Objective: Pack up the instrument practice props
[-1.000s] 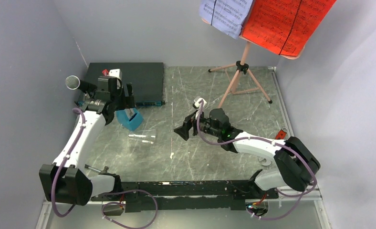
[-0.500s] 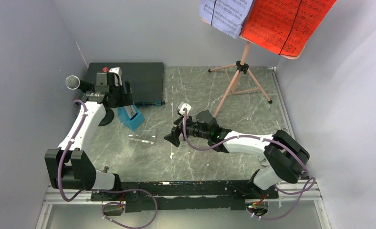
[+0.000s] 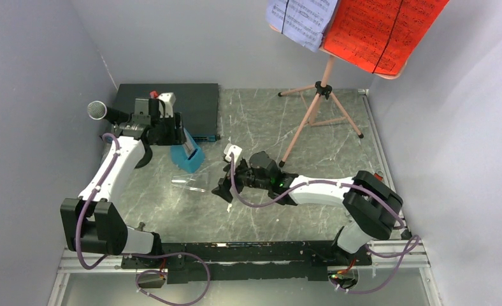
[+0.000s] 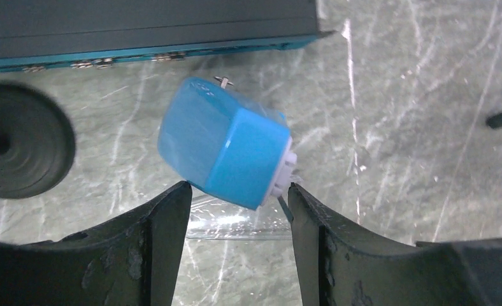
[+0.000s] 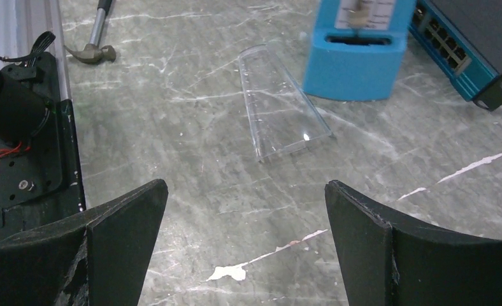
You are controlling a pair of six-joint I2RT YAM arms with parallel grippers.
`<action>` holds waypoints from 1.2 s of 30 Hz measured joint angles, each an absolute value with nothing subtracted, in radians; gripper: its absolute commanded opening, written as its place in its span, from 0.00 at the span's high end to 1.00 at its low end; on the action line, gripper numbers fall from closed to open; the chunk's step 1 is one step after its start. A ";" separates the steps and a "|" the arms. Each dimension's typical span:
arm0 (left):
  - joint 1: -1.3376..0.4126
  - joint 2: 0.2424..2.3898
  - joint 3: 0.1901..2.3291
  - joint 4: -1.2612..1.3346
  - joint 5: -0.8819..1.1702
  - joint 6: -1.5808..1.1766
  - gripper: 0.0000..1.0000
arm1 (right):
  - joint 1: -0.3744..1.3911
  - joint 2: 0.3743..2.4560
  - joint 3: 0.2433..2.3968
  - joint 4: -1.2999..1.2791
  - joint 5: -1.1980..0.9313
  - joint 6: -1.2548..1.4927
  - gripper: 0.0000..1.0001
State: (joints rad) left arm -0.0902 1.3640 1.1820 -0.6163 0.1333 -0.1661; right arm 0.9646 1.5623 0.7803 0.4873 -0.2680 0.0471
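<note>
The small blue metronome [image 3: 187, 153] stands on the table in front of the black box, leaning a little. My left gripper [image 3: 182, 141] is over it, and in the left wrist view its fingertips [image 4: 174, 203] touch both sides of the metronome [image 4: 226, 150]; it is shut on it. My right gripper [image 3: 225, 189] hangs open low over the table centre, empty [image 5: 245, 191]. The microphone [image 3: 97, 109] rises at the far left; its round base [image 4: 25, 146] is beside the metronome. The pink music stand [image 3: 318, 102] at the back carries a red sheet [image 3: 379, 29] and a lavender sheet [image 3: 302, 19].
A clear plastic cover [image 3: 190, 182] lies flat between the two grippers, just ahead of the right jaws [image 5: 283, 105]. The flat black electronics box [image 3: 172, 102] sits behind the metronome. A metal hammer-like tool [image 5: 92, 48] lies near the base rail. Walls close in on three sides.
My left jaws have narrowed onto the metronome, which has shifted right with the gripper. My right arm has reached further left and lower toward the clear cover, jaws still wide.
</note>
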 measured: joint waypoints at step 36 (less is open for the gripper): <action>-0.245 0.988 1.086 -0.603 -0.071 -0.168 0.13 | 0.928 2.064 1.259 0.717 -0.036 -0.041 0.00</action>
State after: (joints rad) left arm -0.2455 0.9882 1.0863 -0.6025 -0.0708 -0.1677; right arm 0.9279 2.0640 1.2594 0.7174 -0.0360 -0.0414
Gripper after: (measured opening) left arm 0.864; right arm 0.994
